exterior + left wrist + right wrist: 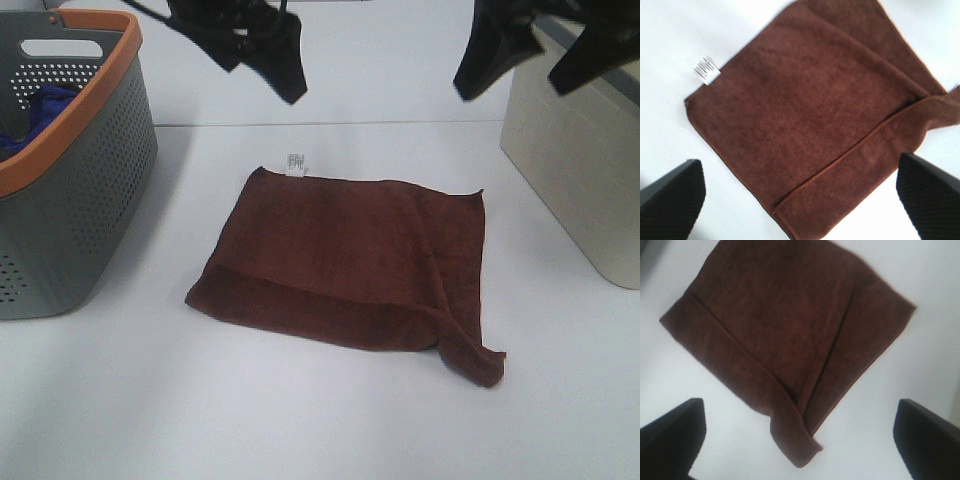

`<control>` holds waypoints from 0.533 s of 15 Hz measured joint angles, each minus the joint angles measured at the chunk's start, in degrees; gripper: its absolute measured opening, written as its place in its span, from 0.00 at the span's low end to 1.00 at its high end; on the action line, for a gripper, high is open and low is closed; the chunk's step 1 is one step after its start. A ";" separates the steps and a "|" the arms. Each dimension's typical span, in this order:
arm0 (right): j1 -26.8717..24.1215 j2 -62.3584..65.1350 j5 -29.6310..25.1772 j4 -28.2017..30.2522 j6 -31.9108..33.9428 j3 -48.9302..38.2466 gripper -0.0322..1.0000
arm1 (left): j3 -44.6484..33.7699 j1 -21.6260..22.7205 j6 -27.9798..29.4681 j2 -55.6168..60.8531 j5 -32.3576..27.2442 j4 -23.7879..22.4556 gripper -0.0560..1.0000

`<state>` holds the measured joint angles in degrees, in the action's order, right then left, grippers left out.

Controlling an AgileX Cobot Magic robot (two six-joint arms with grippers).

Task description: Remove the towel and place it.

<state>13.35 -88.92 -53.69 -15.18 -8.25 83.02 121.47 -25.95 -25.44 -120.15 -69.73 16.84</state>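
At the far left of the high view stands a grey perforated basket (70, 190) with an orange rim, and a blue cloth (40, 110) lies inside it. Up and to the right of the basket hangs the left claw (262, 55), black, raised well above the white tabletop (300, 420); its wrist view shows both fingers (670, 197) spread wide with nothing between them, so it is released.

Below it, in the middle of the tabletop, lies the towel (340, 260), dark reddish-brown, spread nearly flat and clear of the basket. Its small white tag (296, 163) sticks out at the far edge near the left corner. The near edge is folded over in a band, and the right side is folded over too, with the near right corner rumpled and trailing out.

The right claw (545, 50) hangs high above the towel's right side, its fingers (670, 440) also apart and empty. Furthest right stands a beige box (580, 170).
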 joint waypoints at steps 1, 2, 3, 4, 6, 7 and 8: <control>0.00 1.55 0.00 2.41 2.81 2.64 0.90 | 0.57 0.00 2.64 2.46 -0.06 -0.69 0.99; -0.06 2.69 -0.46 5.33 5.21 4.93 0.90 | 0.69 0.06 5.96 4.58 -0.06 -3.04 0.99; -0.92 3.50 -1.60 8.02 7.51 6.70 0.90 | 0.74 0.34 9.17 6.70 -0.11 -6.42 0.99; -4.70 3.72 -5.39 10.26 10.49 8.25 0.90 | 0.80 2.23 14.27 9.28 -0.23 -12.20 0.99; -12.49 3.72 -8.65 10.26 10.94 8.42 0.90 | 0.23 6.99 17.65 12.55 -0.17 -16.84 0.99; -16.33 3.95 -8.65 10.26 10.94 8.42 0.90 | -1.55 9.63 18.16 15.07 -0.17 -17.25 0.99; -19.08 4.64 -8.71 10.26 10.54 8.42 0.89 | -4.24 12.72 18.28 18.11 -0.17 -17.48 0.99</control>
<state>-5.73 -84.28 -62.40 -4.93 2.29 91.44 117.23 -13.24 -7.16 -102.04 -69.90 -0.63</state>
